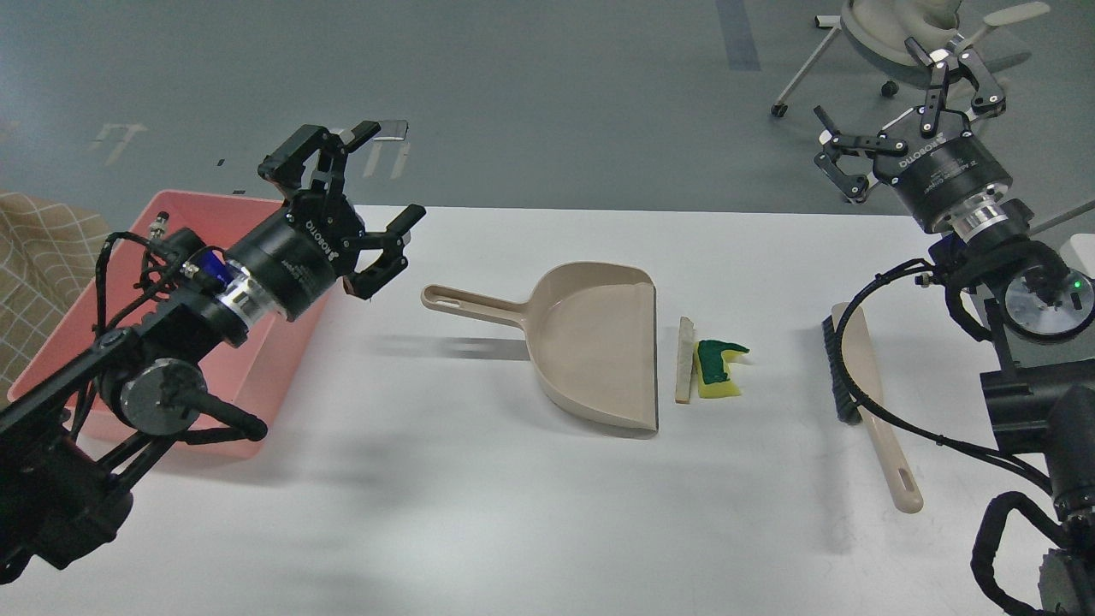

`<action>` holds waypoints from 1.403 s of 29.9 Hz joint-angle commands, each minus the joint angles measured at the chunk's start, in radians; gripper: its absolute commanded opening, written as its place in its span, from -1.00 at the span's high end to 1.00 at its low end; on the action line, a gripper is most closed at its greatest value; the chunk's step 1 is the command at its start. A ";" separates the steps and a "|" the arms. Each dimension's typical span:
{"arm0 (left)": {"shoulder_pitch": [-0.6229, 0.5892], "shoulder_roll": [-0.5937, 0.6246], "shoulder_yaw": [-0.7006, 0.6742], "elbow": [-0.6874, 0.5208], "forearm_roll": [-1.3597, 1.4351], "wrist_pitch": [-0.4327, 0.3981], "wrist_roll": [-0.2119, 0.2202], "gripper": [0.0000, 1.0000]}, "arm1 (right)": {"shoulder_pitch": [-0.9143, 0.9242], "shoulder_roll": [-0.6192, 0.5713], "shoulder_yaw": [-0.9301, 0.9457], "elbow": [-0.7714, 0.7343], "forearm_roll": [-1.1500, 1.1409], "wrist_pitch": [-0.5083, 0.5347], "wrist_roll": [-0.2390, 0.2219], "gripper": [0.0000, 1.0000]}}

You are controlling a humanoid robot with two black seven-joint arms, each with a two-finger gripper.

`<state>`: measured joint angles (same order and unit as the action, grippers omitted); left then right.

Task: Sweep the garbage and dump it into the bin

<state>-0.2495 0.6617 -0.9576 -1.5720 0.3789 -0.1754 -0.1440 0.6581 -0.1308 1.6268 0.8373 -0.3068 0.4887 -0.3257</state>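
Observation:
A thin white bread slice (683, 359) with tan crust lies on edge just right of the beige dustpan (590, 342). A yellow sponge (717, 370) with a dark green face touches the slice's right side. The pink bin (184, 257) sits at the table's left edge, partly hidden by my left arm. My left gripper (359, 210) is open and empty, hovering above the table left of the dustpan handle (466, 304). My right gripper (907, 107) is open and empty, raised past the far right table edge. A beige brush (868, 398) lies below it.
The white table (513, 513) stretches toward me. A chequered tan cloth (43, 248) lies left of the bin. An office chair (890, 34) stands on the grey floor behind the table's right end.

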 commanded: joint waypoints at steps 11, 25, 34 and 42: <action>0.199 -0.103 0.055 -0.106 0.452 0.195 -0.006 -0.69 | 0.000 -0.024 0.001 0.012 0.000 0.000 0.000 -1.00; 0.030 -0.289 0.201 0.294 0.480 0.198 -0.008 -0.69 | 0.000 -0.039 0.001 0.014 0.000 0.000 -0.001 -1.00; 0.007 -0.341 0.203 0.351 0.480 0.240 -0.017 -0.68 | -0.008 -0.047 0.001 0.012 0.000 0.000 -0.001 -1.00; -0.043 -0.352 0.203 0.398 0.479 0.254 -0.020 -0.68 | -0.012 -0.052 0.001 0.016 0.000 0.000 -0.001 -1.00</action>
<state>-0.2708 0.3141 -0.7562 -1.2000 0.8578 0.0772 -0.1636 0.6459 -0.1852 1.6275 0.8499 -0.3068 0.4887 -0.3263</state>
